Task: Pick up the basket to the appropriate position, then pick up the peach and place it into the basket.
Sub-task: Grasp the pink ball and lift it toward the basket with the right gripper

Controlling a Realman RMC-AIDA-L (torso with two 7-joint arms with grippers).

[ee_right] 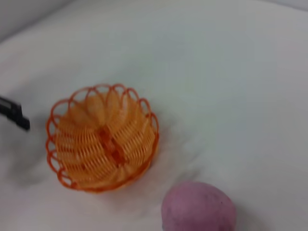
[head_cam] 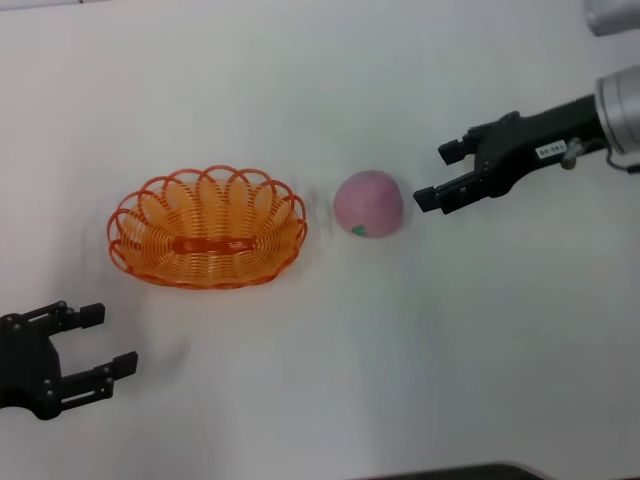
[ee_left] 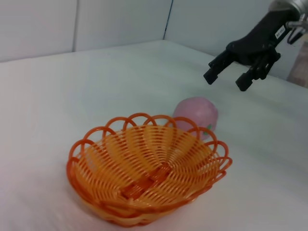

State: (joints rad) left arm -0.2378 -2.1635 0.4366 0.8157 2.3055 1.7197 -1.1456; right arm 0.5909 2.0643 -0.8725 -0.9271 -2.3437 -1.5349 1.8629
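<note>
The orange wire basket (head_cam: 208, 228) stands empty on the white table, left of centre. It also shows in the left wrist view as the basket (ee_left: 147, 175) and in the right wrist view as the basket (ee_right: 102, 137). The pink peach (head_cam: 368, 204) lies on the table just right of the basket, a green mark on its near side; peach (ee_left: 196, 115), peach (ee_right: 198, 208). My right gripper (head_cam: 443, 172) hovers open just right of the peach, apart from it, seen too as the right gripper (ee_left: 225, 79). My left gripper (head_cam: 108, 340) is open near the front left, below the basket.
The white table (head_cam: 300, 80) spreads all around the two objects. A wall (ee_left: 96, 21) rises behind the table's far edge. A dark edge (head_cam: 470, 472) runs along the near side of the head view.
</note>
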